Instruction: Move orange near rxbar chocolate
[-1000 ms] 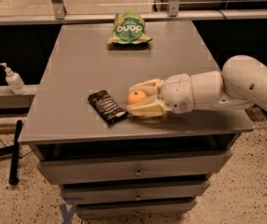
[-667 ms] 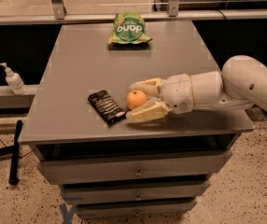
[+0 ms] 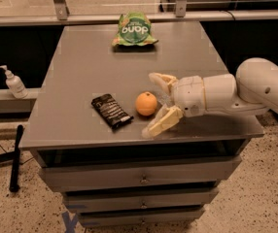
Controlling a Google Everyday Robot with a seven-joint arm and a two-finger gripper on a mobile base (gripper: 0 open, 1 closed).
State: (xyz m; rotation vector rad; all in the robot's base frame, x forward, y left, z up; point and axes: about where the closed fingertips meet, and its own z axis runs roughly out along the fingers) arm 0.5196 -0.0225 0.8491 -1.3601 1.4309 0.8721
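The orange (image 3: 146, 104) sits on the grey table (image 3: 90, 67) near its front edge, just right of the rxbar chocolate (image 3: 111, 111), a flat black bar lying at an angle. The two are a short gap apart. My gripper (image 3: 157, 102) is open, right of the orange, with one pale finger (image 3: 162, 81) behind it and the other finger (image 3: 163, 122) in front of it. Neither finger is closed on the fruit.
A green crinkly snack bag (image 3: 134, 29) lies at the table's back edge. Drawers (image 3: 139, 178) sit below the tabletop. A white pump bottle (image 3: 13, 82) stands on a ledge to the left. A black pole (image 3: 15, 155) leans on the floor at left.
The fingers have spread apart and let go of the orange, and the gripper has drawn back to the right. The orange now rests free beside the bar.
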